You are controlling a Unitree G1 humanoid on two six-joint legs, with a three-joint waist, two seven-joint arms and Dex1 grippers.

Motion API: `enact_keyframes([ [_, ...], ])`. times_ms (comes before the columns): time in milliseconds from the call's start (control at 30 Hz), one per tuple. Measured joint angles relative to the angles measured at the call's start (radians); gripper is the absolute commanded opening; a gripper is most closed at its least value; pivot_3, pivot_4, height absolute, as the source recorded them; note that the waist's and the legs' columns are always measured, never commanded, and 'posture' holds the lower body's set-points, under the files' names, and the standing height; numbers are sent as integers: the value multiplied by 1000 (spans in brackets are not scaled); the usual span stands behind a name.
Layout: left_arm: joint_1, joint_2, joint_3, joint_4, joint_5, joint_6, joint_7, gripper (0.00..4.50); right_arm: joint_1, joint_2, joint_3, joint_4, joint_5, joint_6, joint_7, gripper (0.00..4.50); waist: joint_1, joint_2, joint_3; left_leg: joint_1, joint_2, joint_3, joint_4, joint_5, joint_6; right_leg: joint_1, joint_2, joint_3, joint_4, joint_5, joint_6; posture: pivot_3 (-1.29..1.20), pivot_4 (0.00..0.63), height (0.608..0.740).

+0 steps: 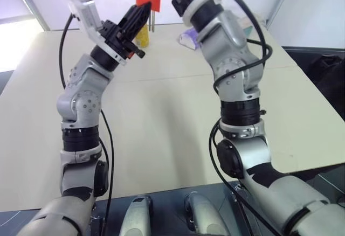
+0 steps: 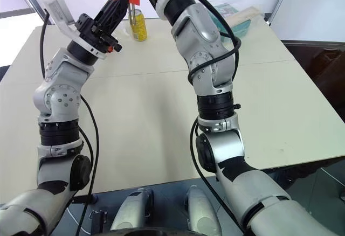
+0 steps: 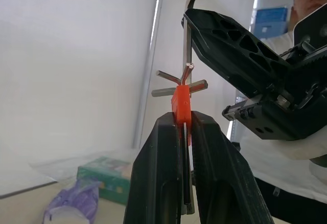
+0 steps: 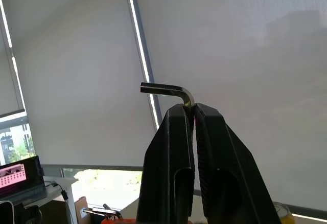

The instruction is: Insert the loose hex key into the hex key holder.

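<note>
While both arms hold their parts high for mating, upper centre in the left eye view the left gripper (image 1: 141, 11) clamps the hex key holder (image 1: 148, 0); a yellow can (image 1: 142, 36) stands behind; the right wrist view has the right gripper (image 4: 188, 109) shut on the loose hex key (image 4: 164, 89), poised above

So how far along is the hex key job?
Both pickups look done: the left gripper is shut on the hex key holder, the right gripper on the loose hex key. In hand: both held above the table. Left: inserting the key.
</note>
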Motion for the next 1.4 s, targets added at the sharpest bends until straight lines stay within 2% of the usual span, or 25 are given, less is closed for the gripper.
enact_keyframes([
  [1400, 0, -1, -6, -14, -1, 2, -3, 0, 13, -1, 6, 15, -41, -27, 24, 25, 0, 0, 0, 0, 0, 0, 0, 0, 0, 0, 0, 0, 0, 0, 0, 0, 150, 740],
])
